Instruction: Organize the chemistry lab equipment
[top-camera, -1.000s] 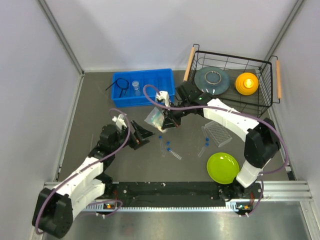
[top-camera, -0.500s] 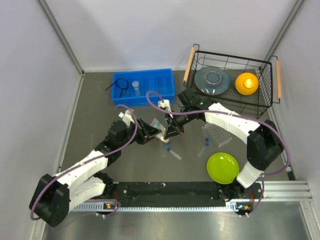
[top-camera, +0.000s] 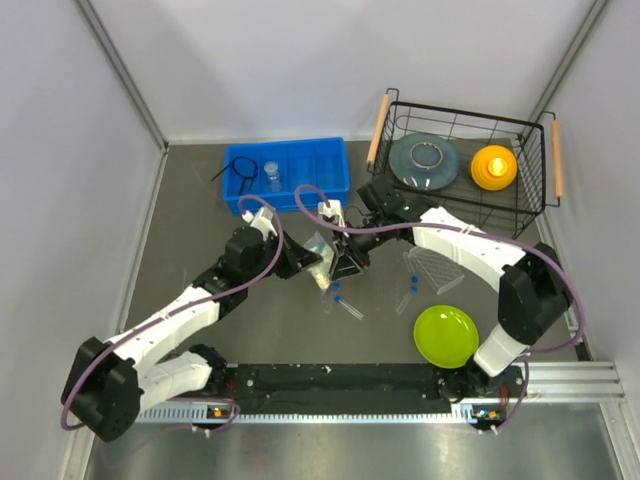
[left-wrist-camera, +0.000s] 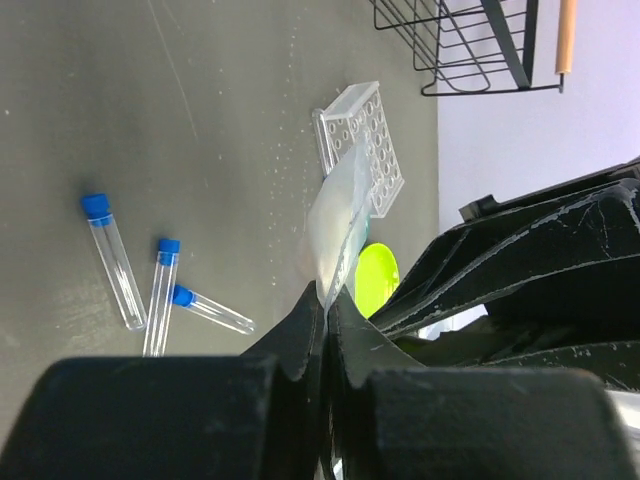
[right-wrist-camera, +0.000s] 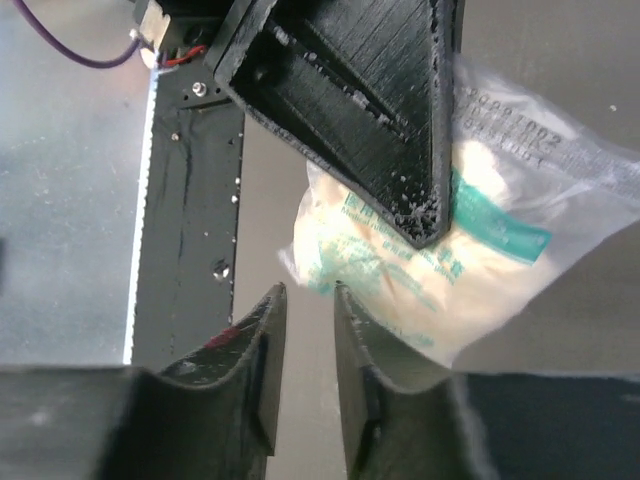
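Packet (left-wrist-camera: 335, 215) hung off table near blue-capped tubes (left-wrist-camera: 112, 262), edge pinched in closed left gripper (left-wrist-camera: 325, 300). Right gripper (right-wrist-camera: 305, 290) slightly parted, empty. Likely light, floppy, slick; best held at sealed edge.

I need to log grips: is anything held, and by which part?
The left claw pinches the clear plastic packet by one end; the right claw holds nothing.

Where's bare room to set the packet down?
Free: right half of the blue bin, beside the jar and ring; table left of the left arm, toward the wall; strip between the loose tubes and front rail. Crowded: centre around the held packet, and from rack to green plate.
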